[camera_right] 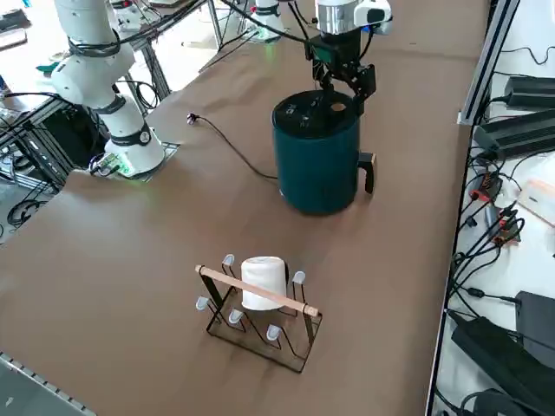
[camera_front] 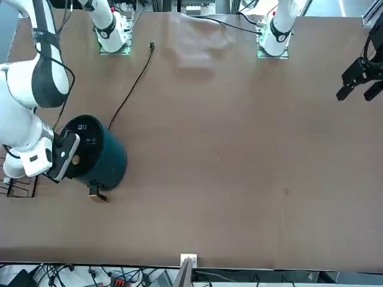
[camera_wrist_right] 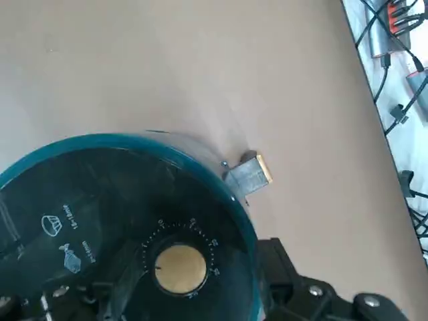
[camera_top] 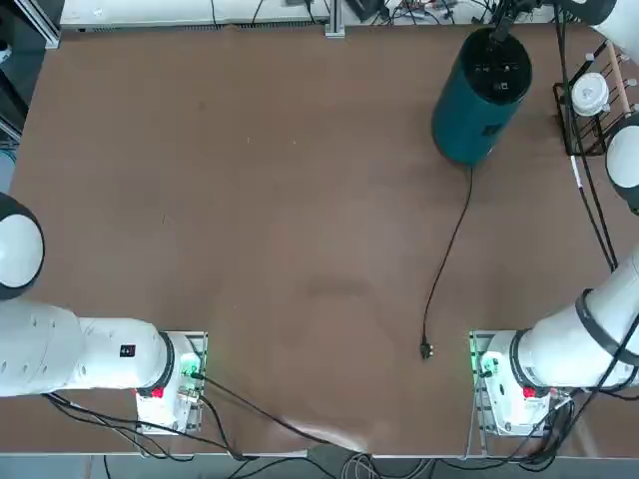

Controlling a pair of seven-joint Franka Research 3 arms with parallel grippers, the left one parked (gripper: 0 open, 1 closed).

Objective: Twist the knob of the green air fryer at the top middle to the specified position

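Teal-green and cylindrical, the air fryer (camera_right: pixel 317 152) stands upright on the brown worktop (camera_top: pixel 250 230), directly beneath the right tool (camera_right: pixel 342 87), which hangs just above its dark top panel. That panel faces upward, so the brass-coloured knob (camera_wrist_right: pixel 178 268) on it can only be reached from overhead, which likely explains why the wrist points straight down over it. In the wrist view the knob sits close to the tool, ringed by a dial of fine tick marks with a short dark pointer mark on its face. The fingers appear spread, one dark finger (camera_wrist_right: pixel 281 274) off to the side of the knob rather than pressed on it, so I judge the tool released and gripping nothing, though its other finger is barely in view.

A handle (camera_wrist_right: pixel 249 172) juts from the fryer's side, away from the tool, and the power cord (camera_top: pixel 447 254) trails loose across the worktop towards the arm's base, its plug lying free. A wire rack (camera_right: pixel 260 308) holding a white cup stands well apart from the tool, clear of the work.

The numbers on the dial are too small to read, so the knob's present setting cannot be told, nor whether it already matches the wanted position. The overhead view hides the knob behind the arm.
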